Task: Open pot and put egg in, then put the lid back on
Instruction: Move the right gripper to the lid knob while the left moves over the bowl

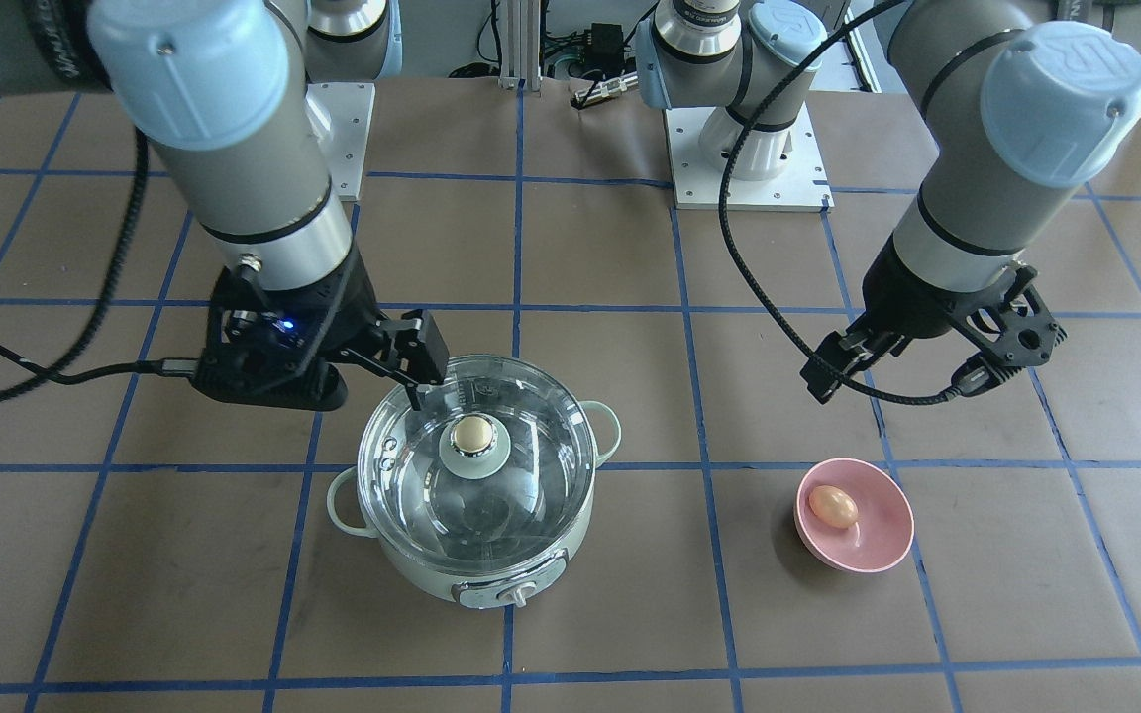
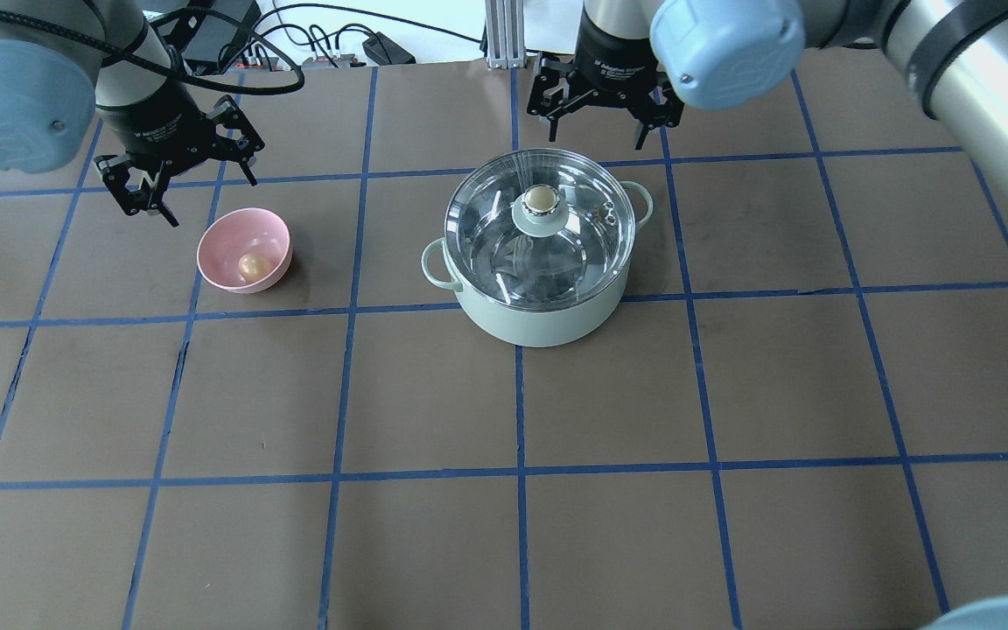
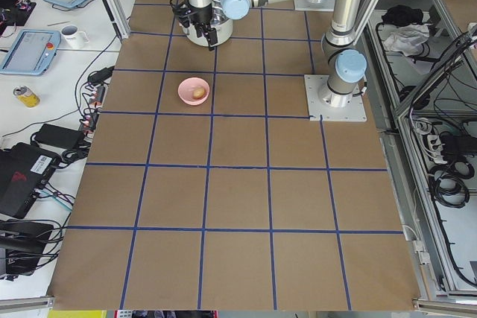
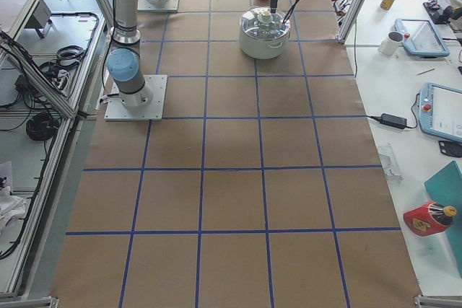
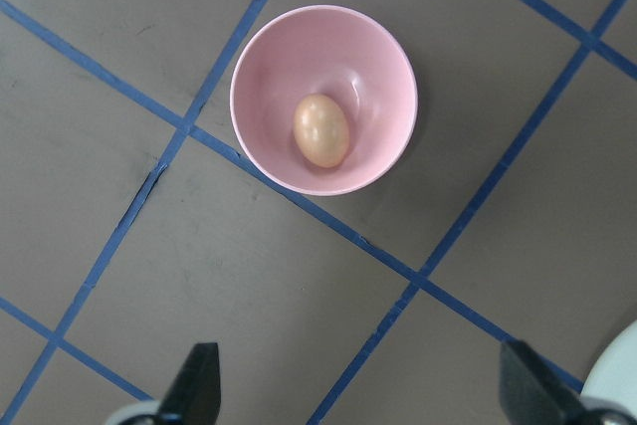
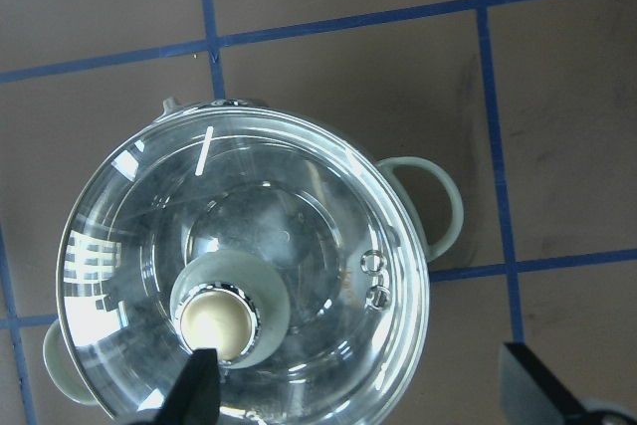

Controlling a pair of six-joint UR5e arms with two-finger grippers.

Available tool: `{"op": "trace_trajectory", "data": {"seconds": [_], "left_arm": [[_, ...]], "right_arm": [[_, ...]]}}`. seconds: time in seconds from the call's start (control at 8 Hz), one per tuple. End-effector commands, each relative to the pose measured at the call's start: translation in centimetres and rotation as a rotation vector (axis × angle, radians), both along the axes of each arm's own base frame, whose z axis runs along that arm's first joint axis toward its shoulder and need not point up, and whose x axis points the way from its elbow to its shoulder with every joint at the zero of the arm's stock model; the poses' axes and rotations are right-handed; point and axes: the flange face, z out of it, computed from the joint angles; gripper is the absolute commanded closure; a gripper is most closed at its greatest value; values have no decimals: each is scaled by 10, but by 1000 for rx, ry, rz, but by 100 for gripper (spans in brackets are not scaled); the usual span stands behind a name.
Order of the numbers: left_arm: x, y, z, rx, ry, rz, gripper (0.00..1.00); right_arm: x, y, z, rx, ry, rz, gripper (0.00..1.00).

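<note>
The mint-green pot (image 1: 491,569) (image 2: 539,324) stands mid-table with the clear glass lid (image 1: 531,475) (image 2: 486,232) on it. The lid's tan knob (image 1: 472,433) (image 6: 214,323) is centred on it. The tan egg (image 1: 833,506) (image 2: 252,264) (image 5: 320,130) lies in a small pink bowl (image 1: 878,540) (image 5: 269,67) beside the pot. My right gripper (image 1: 353,366) (image 6: 368,395) is open and empty, raised above the lid, with the knob under one fingertip in its wrist view. My left gripper (image 1: 912,361) (image 5: 358,395) is open and empty, raised beside the bowl.
The pot's loop handles (image 6: 438,211) stick out at both sides and its dial (image 1: 519,594) faces away from me. The arms' white base plates (image 1: 749,188) sit at my edge of the brown, blue-taped table. Desks with tablets and cups line the far side.
</note>
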Motion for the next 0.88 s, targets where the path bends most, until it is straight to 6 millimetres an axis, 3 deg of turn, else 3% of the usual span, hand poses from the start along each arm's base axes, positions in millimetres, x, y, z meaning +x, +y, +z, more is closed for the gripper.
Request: {"op": "trace_trajectory", "data": {"seconds": [0.0,0.25,0.38,0.62,0.75], "left_arm": [[24,-42,-48,-51,-13,95,0],[38,-58,-74,-65,-8,160,0],[53,-57,-90,-35,-4,184,0],[55,-39,-130,38,18,203,0],[53,-42,-137,36,44,204,0]], "right_arm": [[51,-10,-57,39,2,4,0],[53,-4,-81,83,16,19,0],[52,-1,-90,100,21,28,0],[52,-2,-97,112,21,24,0],[53,-2,-99,115,20,24,0]]}}
